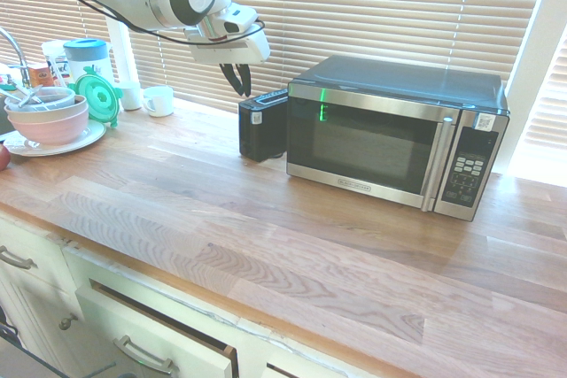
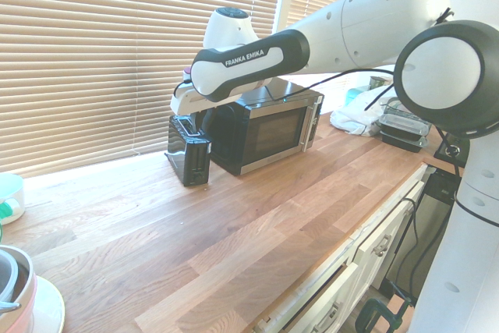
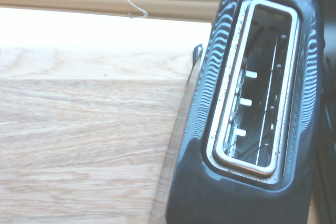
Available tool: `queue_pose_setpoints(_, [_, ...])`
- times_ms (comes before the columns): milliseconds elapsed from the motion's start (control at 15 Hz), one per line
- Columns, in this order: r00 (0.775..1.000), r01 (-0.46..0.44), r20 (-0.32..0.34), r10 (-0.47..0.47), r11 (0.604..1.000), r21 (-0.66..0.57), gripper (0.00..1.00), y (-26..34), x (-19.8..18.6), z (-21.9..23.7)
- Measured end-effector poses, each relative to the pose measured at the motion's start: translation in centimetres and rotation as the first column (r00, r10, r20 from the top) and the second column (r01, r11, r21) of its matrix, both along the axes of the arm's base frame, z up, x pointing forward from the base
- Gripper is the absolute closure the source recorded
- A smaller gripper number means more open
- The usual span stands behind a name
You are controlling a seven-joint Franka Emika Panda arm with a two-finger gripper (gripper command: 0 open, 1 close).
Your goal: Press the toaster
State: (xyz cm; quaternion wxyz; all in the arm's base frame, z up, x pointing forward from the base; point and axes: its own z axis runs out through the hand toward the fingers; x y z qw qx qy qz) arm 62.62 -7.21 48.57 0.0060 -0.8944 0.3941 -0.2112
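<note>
The small black boxy toaster (image 1: 263,125) is set on the wooden bench (image 1: 266,219), just beside the steel-and-black microwave (image 1: 390,135). The claw (image 1: 240,82) is held above it, fingers nearly together, nothing gripped.

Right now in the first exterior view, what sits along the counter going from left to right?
Stacked bowls on a plate → green lid → white cup → black toaster, with the gripper just above it → steel-and-black microwave.
</note>
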Motion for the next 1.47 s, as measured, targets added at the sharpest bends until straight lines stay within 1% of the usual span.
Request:
queue_pose_setpoints(533, [1.000, -0.007, -0.004, 0.008, 1.000, 0.015, 1.00, 0.0, -0.6, -3.1])
queue_pose_setpoints(733, [1.000, -0.002, 0.005, 0.002, 1.000, 0.017, 1.00, -0.4, -0.4, -3.8])
queue_pose_setpoints(867, [1.000, 0.001, -0.001, -0.001, 1.000, 0.017, 1.00, -0.9, -0.2, -4.5])
queue_pose_setpoints(1133, [1.000, -0.006, -0.024, 0.007, 1.000, 0.025, 1.00, -1.2, 0.7, -6.4])
queue_pose_setpoints(1467, [0.999, -0.008, -0.040, 0.009, 1.000, 0.029, 1.00, -1.6, 2.4, -6.7])
